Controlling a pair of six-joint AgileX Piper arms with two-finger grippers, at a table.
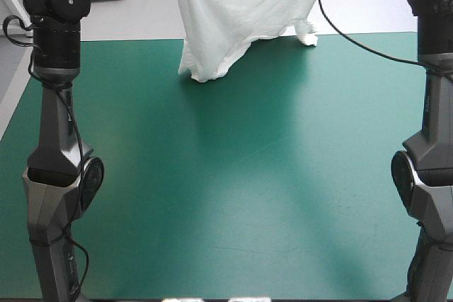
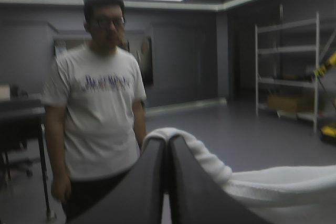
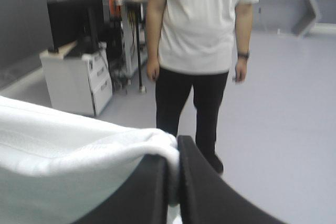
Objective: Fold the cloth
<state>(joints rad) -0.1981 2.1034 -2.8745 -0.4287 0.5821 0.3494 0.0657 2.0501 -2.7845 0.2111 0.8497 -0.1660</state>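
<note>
Left end effector [image 2: 168, 141] is raised well off the counter [image 1: 233, 196], its black fingers pinched together on a rolled edge of the white T-shirt [image 1: 237, 12]. The fabric wraps over the tips and runs off toward the other arm. The T-shirt hangs between both arms above the counter's far edge, and its lowest folds touch or just brush the teal-green cover left of middle. A smaller tail dangles nearer the right. Right end effector [image 3: 177, 142] is likewise clamped on the T-shirt, with the edge bunched over one finger. Judgement: light, soft, limp knit that drapes and bunches freely, won't hold shape, and could slip from a thin pinch. Best taken at shoulder or hem corners so it hangs flat. No containers on the counter.
</note>
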